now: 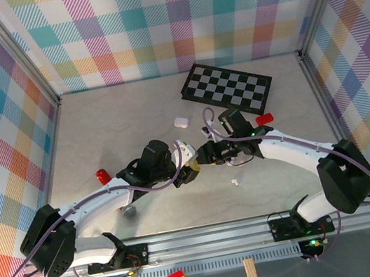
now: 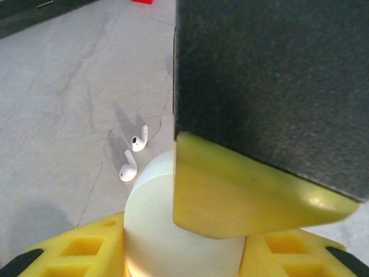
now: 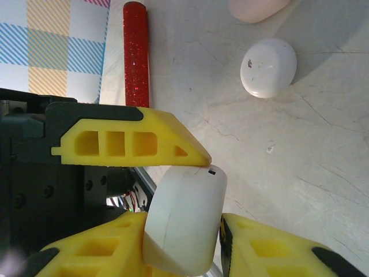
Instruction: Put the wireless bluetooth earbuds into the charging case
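A closed white charging case [image 3: 185, 222] is held above the table's middle, between both grippers. My left gripper [image 2: 184, 254] is shut on it, its yellow fingers [image 2: 75, 254] on either side of the case [image 2: 155, 231]. My right gripper [image 3: 184, 245] grips the same case from the opposite side, and one of its fingers [image 2: 242, 196] crosses the case's top in the left wrist view. Two white earbuds [image 2: 138, 139] [image 2: 127, 167] lie on the table beyond the case. In the top view the grippers meet at the case [image 1: 186, 151], with a small white earbud [image 1: 235, 183] nearer the front.
A second white case [image 3: 268, 67] and a pale pink one [image 3: 253, 8] lie on the table, with a red glitter stick [image 3: 136, 52] to their left. A checkerboard [image 1: 226, 89], another white case [image 1: 181, 120] and a red block [image 1: 264, 119] sit farther back.
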